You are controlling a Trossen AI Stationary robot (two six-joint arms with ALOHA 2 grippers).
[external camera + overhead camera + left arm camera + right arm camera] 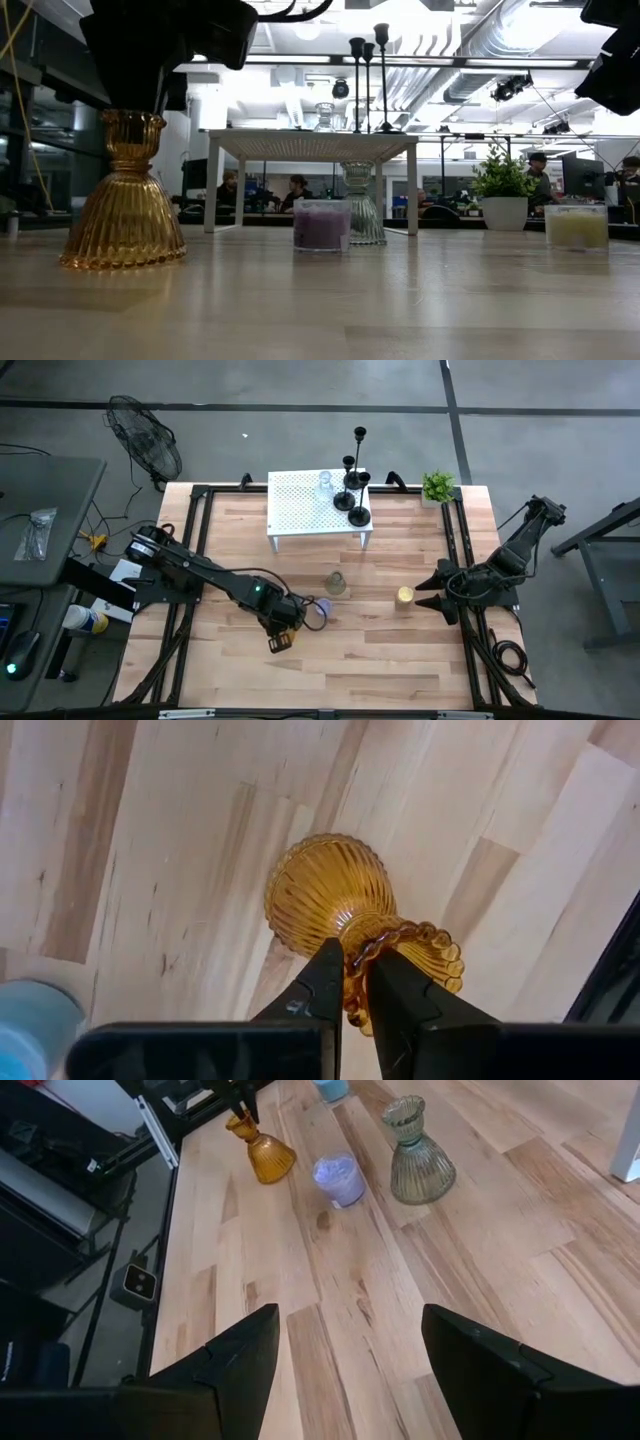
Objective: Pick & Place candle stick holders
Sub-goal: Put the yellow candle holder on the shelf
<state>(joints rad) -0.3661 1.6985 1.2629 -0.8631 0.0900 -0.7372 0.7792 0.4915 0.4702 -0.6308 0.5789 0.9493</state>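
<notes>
The grasp step is judged to be in hand: the amber holder is pinched at its scalloped rim by the left gripper, whose fingers are closed on the glass edge, one inside the cup and one outside. The holder stands upright on the table, directly below the gripper, its ribbed skirt on the wood. Next, a straight lift is judged to be called for, kept level since only a thin rim is held, then a carry forward to the white stand, well beyond the gripper, where the black candlesticks are seen. Just beside the gripper lies the purple candle, with the clear holder a little further. The right gripper waits with fingers apart, near the yellow candle.
</notes>
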